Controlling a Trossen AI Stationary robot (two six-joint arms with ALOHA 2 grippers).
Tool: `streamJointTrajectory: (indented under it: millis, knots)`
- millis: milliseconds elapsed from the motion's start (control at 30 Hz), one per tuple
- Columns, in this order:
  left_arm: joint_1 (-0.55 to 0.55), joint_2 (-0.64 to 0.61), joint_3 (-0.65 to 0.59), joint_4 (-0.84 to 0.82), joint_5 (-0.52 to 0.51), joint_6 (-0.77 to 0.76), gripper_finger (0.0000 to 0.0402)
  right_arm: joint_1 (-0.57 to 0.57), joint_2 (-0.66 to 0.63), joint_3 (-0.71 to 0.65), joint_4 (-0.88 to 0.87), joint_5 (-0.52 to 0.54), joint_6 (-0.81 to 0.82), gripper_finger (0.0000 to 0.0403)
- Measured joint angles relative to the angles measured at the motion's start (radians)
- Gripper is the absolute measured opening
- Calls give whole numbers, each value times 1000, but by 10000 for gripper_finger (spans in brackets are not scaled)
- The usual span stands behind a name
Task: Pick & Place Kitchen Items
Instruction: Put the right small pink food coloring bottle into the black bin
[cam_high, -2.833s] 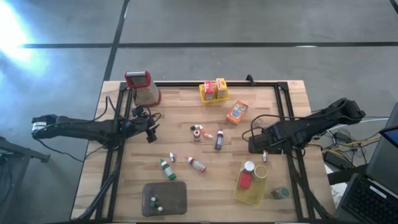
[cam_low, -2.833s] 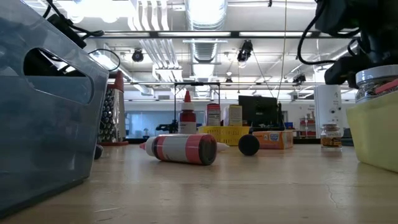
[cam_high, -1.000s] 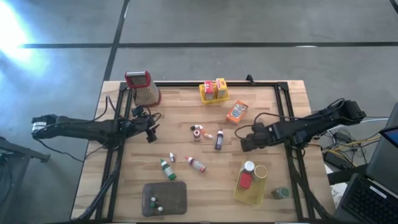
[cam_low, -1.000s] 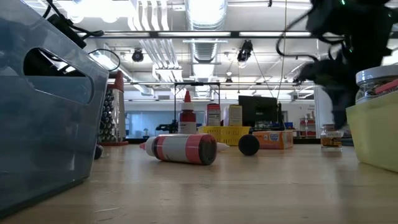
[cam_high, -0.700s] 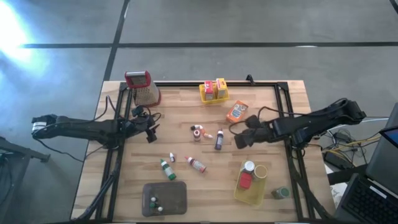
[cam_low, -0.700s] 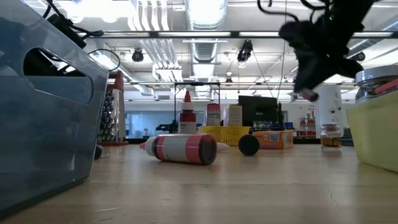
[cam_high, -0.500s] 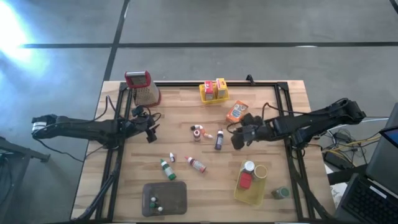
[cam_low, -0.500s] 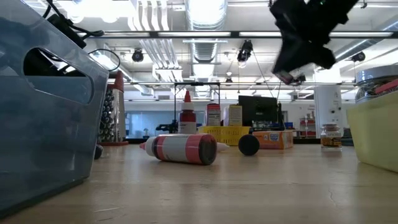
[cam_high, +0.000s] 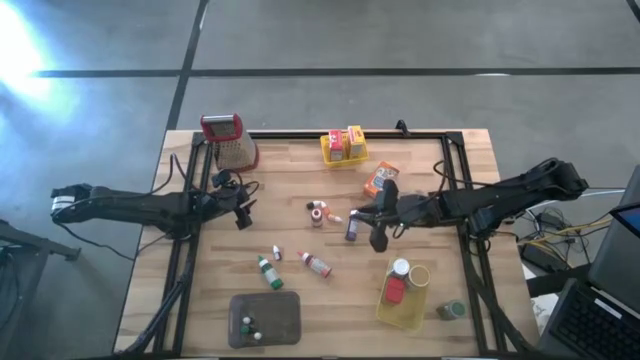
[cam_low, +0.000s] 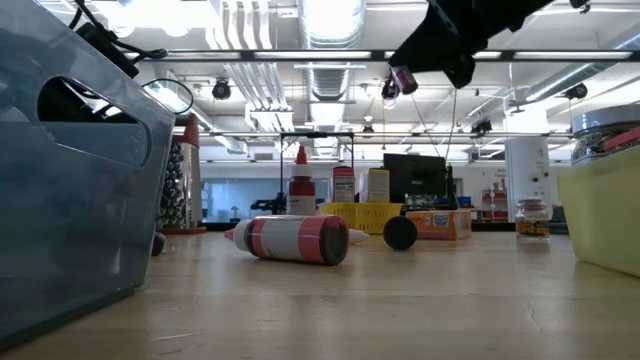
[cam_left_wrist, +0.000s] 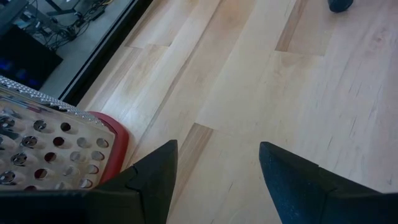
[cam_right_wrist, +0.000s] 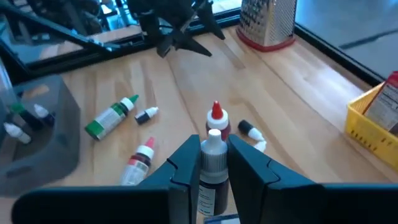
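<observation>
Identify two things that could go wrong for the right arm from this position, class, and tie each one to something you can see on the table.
1. The right gripper holds a dark bottle with a white cap. Its fingers stand narrow and could knock the bottle over rather than straddle it.
2. A red-tipped bottle and a small black-and-white bottle lie just beyond, so a push forward might scatter them.

The left gripper waits open by the grater.

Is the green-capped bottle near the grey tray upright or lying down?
Lying down. The green-capped bottle shows its full length flat on the table, confirmed in the right wrist view.
</observation>
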Motion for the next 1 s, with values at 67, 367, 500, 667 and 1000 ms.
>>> streamJointTrajectory:
  millis: [67, 367, 500, 667, 1000]
  knots:
    - [0, 0, 0, 0, 0, 0, 232, 0, 1, -32, 50, 0, -35, 57]
    - [0, 0, 0, 0, 0, 0, 232, -5, 162, -250, 735, -85, -264, 58]
    - [0, 1, 0, 0, 0, 0, 232, -8, 313, -284, 983, -85, -350, 57]
    - [0, 1, 0, 0, 0, 0, 232, -11, 505, -235, 1181, -124, -480, 60]
    - [0, 1, 0, 0, 0, 0, 232, -14, 739, -53, 1205, -182, -476, 58]
